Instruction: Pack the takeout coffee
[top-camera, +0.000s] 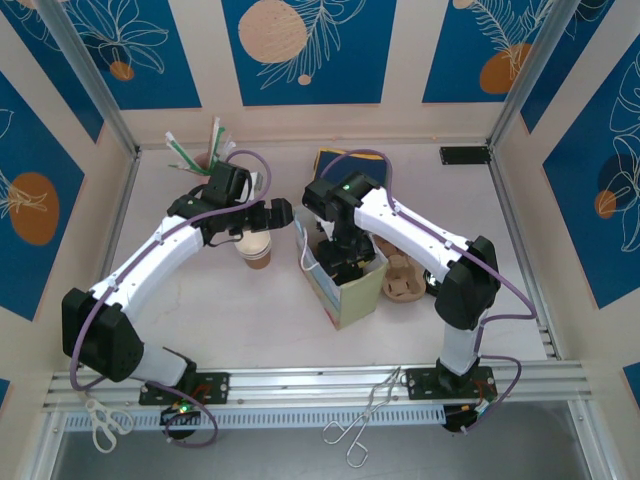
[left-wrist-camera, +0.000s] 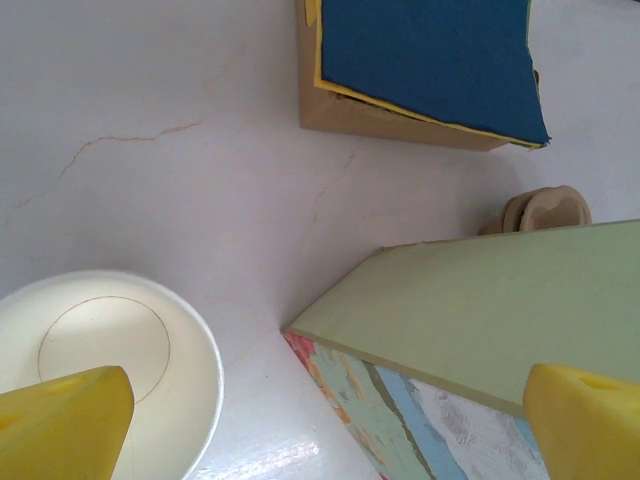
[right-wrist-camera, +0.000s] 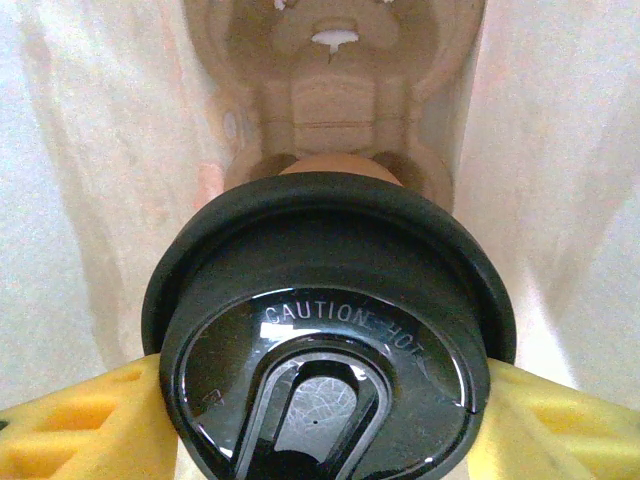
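Find the left gripper (left-wrist-camera: 322, 425) at centre-left of the desk (top-camera: 250, 330). Its jaws are spread wide and grip nothing. One yellow fingertip (left-wrist-camera: 60, 425) hangs over the rim of the lidless cup (left-wrist-camera: 120, 340), which stands upright on the desk with its white inside showing. The other fingertip sits over the green wall of the paper bag (top-camera: 355, 295).

The paper bag stands upright and open-topped, just right of the lidless cup. Behind it, a box (left-wrist-camera: 400, 115) with a blue sheet on top rests on the desk.

The right gripper (right-wrist-camera: 320, 425) reaches down into the open bag. Its jaws are partly closed on the takeout coffee (right-wrist-camera: 325, 300), with one yellow finger against each side below the black lid. In the right wrist view, the lid faces the camera and reads "CAUTION HOT". The coffee is upright inside the bag, between the bag walls, directly over the pulp carrier (right-wrist-camera: 330, 80) on the bag floor. You cannot tell whether the cup base is seated in the carrier.

A stack of pulp trays (top-camera: 405, 280) lies on the desk just right of the bag.
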